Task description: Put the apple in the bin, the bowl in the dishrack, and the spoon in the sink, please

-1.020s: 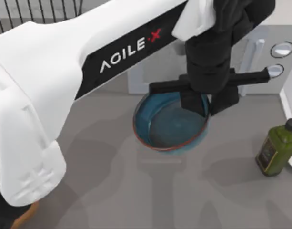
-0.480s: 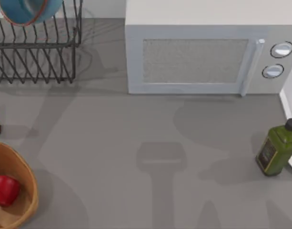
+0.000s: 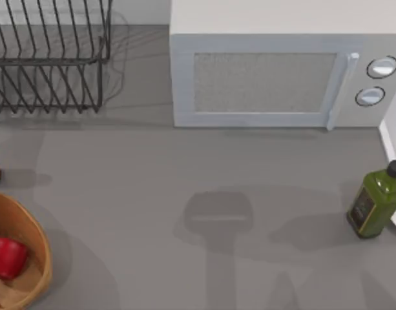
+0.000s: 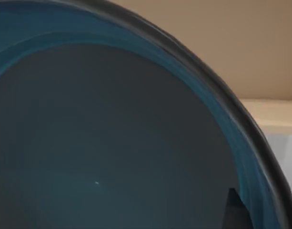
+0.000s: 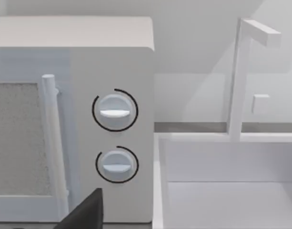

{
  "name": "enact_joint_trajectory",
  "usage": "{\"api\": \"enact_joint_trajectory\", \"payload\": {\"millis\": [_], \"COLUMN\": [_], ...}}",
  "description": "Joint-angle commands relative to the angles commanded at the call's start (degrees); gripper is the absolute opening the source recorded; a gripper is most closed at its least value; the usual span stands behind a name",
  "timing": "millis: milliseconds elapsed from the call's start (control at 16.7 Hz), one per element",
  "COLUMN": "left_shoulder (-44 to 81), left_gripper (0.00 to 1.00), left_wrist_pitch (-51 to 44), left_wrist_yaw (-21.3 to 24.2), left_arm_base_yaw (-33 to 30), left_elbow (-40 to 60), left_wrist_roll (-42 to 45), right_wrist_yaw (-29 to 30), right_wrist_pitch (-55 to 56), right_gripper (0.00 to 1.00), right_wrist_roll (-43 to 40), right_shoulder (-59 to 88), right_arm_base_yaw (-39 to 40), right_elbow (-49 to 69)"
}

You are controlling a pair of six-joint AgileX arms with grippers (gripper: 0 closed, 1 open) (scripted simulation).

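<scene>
Top view: one dishrack (image 3: 49,61) at far left, one apple (image 3: 6,257) inside one bin (image 3: 41,248), one microwave (image 3: 275,71), one olive bottle (image 3: 375,201).
Left wrist view: one bowl (image 4: 112,143) close against the camera; finger spread cannot be told.
Right wrist view: two dials (image 5: 115,110), one sink (image 5: 231,191).

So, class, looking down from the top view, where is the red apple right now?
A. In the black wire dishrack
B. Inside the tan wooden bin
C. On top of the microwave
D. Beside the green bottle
B. The apple rests inside the tan wooden bin at the table's left edge, far from the dishrack and the microwave.
</scene>
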Motion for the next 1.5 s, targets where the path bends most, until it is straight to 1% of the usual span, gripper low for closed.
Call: {"api": "enact_joint_trajectory", "payload": {"millis": [180,480,660,840,1320,1500], "left_shoulder": [-2.8,-2.5,1.3,9.6,36.5,43.5], "left_gripper": [0.0,0.0,0.0,0.0,0.0,0.0], "left_wrist_pitch": [2.7,2.7,6.6,15.5,50.0,59.3], "left_wrist_yaw": [0.6,0.4,0.1,-0.6,-3.6,-4.6], "left_arm_base_yaw": [2.9,2.7,2.3,1.5,-1.9,-3.1], "left_elbow": [-2.9,-2.7,-2.9,-3.7,-9.7,-12.3], "left_wrist_roll": [2.8,2.8,2.8,2.9,2.9,3.0], "right_wrist_yaw": [0.0,0.0,0.0,0.0,0.0,0.0], "right_wrist_pitch": [0.0,0.0,0.0,0.0,0.0,0.0], "right_gripper": [1.0,1.0,1.0,1.0,1.0,1.0], "right_wrist_roll": [0.0,0.0,0.0,0.0,0.0,0.0], "right_shoulder": [0.0,0.0,0.0,0.0,0.0,0.0], "right_arm_base_yaw": [0.0,0.0,0.0,0.0,0.0,0.0], "right_elbow": [0.0,0.0,0.0,0.0,0.0,0.0]}}
